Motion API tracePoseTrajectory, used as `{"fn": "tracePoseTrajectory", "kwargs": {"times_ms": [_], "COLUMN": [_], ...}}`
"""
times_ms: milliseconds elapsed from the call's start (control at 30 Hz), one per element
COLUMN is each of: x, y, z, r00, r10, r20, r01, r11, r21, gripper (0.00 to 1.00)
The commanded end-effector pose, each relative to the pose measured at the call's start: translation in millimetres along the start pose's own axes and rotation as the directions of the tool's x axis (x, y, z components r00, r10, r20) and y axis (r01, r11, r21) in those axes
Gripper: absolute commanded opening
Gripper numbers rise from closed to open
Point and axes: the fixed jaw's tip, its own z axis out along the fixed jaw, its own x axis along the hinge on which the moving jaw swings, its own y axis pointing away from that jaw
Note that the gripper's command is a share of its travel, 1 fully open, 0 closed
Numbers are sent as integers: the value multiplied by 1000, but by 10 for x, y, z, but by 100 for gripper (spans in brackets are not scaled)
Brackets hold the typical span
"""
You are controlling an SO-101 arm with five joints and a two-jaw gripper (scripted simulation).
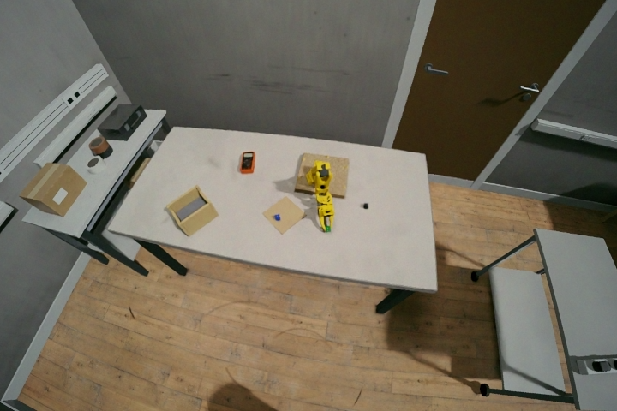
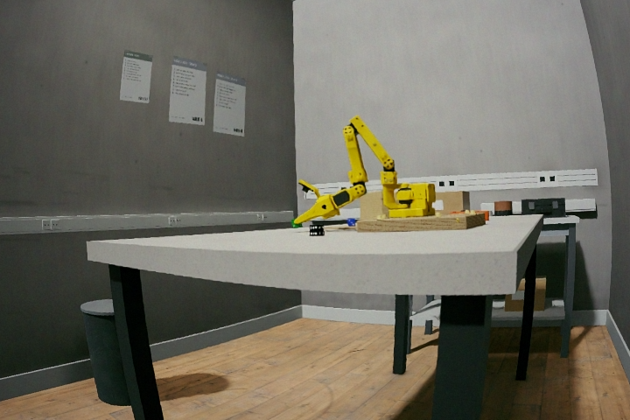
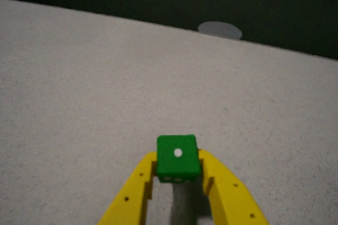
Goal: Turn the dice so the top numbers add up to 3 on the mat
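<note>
The end effector (image 3: 178,180) was pinching the green die (image 3: 177,157), one jaw on each side face, with a single pip on the face turned toward the wrist camera. From the side view the die (image 2: 294,223) hung just above the desk (image 2: 325,257), near the middle of its long front edge and off the mat. Whether it touched the surface could not be told.

The blue die (image 1: 277,217) lay on the mat (image 1: 290,207), close to the mat's middle, slightly toward its left corner. Its top number was too small to read, and whether it sat fully inside the mat's border could not be settled from above, though it looked so.

The black die (image 1: 366,205) sat on the bare desk on the far side of the arm from the mat, toward the right edge, well apart from the mat. Its top face could not be read either.

By my judgement the task was less than half done: one die appeared placed, one was in hand and seemingly turned to show a one, and one was untouched. What remained was carrying the green die to the mat and setting it flat with the one up, then fetching the black die, and checking that the blue die showed a one.
</note>
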Motion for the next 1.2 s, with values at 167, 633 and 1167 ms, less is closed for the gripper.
{"fn": "tracePoseTrajectory", "kwargs": {"times_ms": [167,633,1167], "x": [32,66,82], "y": [7,7,7], "z": [25,39,45], "r00": [1000,1000,1000], "r10": [-9,-9,-9], "r20": [11,11,11], "r01": [9,9,9], "r11": [1000,1000,1000], "r21": [-2,-3,-3], "gripper": [0,0,0]}}
